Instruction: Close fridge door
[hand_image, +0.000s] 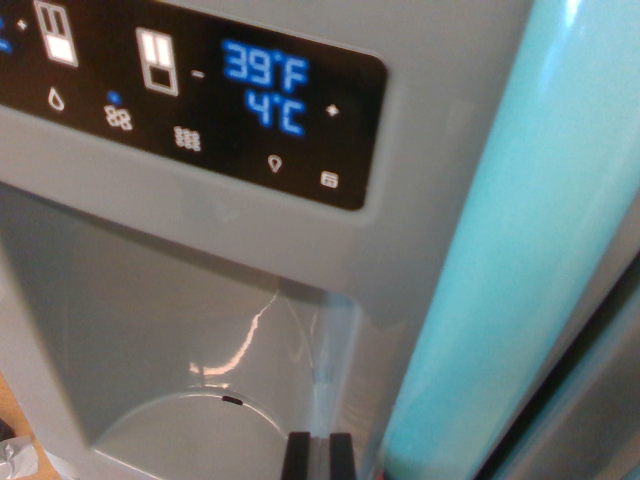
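Right at the bottom edge of the wrist view sit the two dark fingertips of the end effector, slightly apart with a narrow gap between them and nothing pinched, resting against or just short of the lower lip of the dispenser recess. Behind them is the grey fridge door, which fills nearly the whole frame, so the task's thing is directly ahead and very near; the curved tray at the base of the recess lies just to the wrist view's left of the fingertips. Higher up is the black control panel, its blue readout showing 39°F and 4°C among small white icons. Along the wrist view's right runs a glossy teal handle, and beyond it a dark gap (whether that is the opening that has yet to be shut, or only the seam to the next door, I cannot tell). My worry is the contact point: a push from fingertips this close to the recess could slide into the hollow or down onto the tray instead of bearing on flat door, wasting the shove or catching the tips. A drift upward could also graze the touch panel and change a setting.
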